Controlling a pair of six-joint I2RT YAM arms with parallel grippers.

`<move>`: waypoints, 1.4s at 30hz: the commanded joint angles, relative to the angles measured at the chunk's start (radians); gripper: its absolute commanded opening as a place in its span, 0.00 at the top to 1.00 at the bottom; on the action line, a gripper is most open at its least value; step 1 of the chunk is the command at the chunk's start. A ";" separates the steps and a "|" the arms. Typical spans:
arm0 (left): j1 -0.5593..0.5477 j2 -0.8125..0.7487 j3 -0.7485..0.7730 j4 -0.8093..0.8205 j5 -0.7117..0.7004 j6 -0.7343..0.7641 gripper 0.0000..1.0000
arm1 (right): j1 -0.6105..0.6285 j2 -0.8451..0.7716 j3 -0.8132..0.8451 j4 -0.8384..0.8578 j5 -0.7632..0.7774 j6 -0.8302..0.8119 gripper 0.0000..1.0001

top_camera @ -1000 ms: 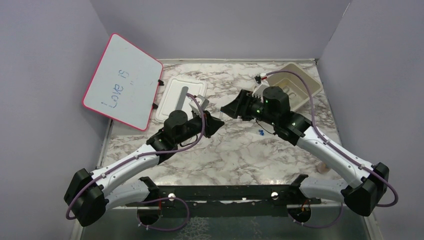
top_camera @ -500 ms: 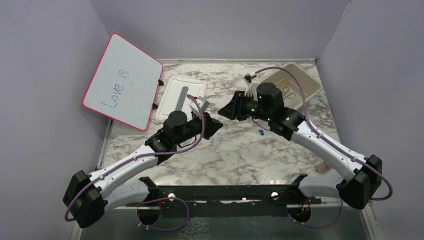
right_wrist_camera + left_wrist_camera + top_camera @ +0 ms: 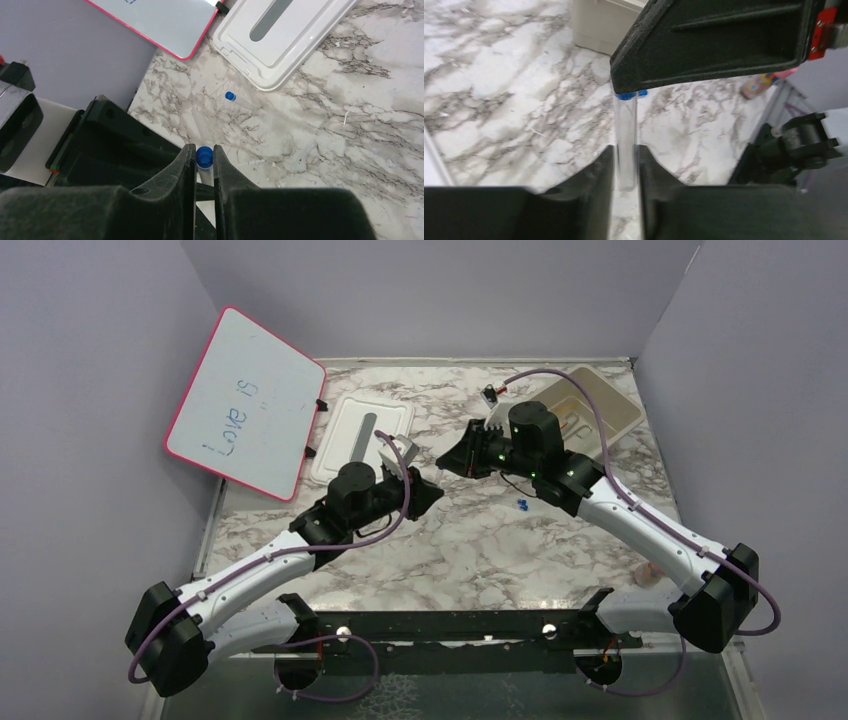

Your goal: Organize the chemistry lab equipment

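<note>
A clear test tube [image 3: 626, 130] with a blue cap [image 3: 204, 156] hangs between both grippers above the table's middle. My right gripper [image 3: 204, 150] is shut on its capped end, and its black finger [image 3: 714, 45] fills the top of the left wrist view. My left gripper [image 3: 626, 150] flanks the tube's lower end, its jaws a sliver off the glass on each side. In the top view the left gripper [image 3: 437, 490] and right gripper [image 3: 443, 458] meet tip to tip. A second clear tube with a blue cap [image 3: 230, 96] lies on the marble. Tiny blue pieces [image 3: 522, 505] lie under the right arm.
A white lid [image 3: 362, 435] lies at the back centre-left, next to the leaning pink-framed whiteboard [image 3: 243, 405]. A beige bin [image 3: 590, 410] stands at the back right. A small pink-orange object [image 3: 650, 575] rests near the right arm's base.
My right gripper has closed on the tube's capped end. My left gripper's jaws have eased apart around the tube.
</note>
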 commanded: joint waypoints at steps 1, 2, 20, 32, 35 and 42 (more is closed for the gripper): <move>0.001 -0.029 0.026 -0.046 -0.118 -0.012 0.52 | 0.005 0.006 0.010 0.038 -0.013 -0.066 0.85; 0.002 -0.038 0.031 -0.066 -0.156 -0.014 0.45 | 0.005 0.007 0.000 0.053 -0.001 -0.084 0.85; 0.003 -0.384 0.209 -0.440 -1.057 0.084 0.34 | 0.300 0.169 -0.148 0.524 0.485 -0.328 0.87; 0.004 -0.395 0.205 -0.398 -1.159 0.129 0.32 | 0.548 0.483 -0.087 0.902 0.962 -0.464 0.87; 0.003 -0.394 0.193 -0.385 -1.144 0.153 0.32 | 0.557 0.553 -0.063 1.003 0.983 -0.523 0.87; 0.004 -0.387 0.209 -0.416 -1.204 0.133 0.32 | 0.559 0.677 -0.027 1.149 1.036 -0.667 0.88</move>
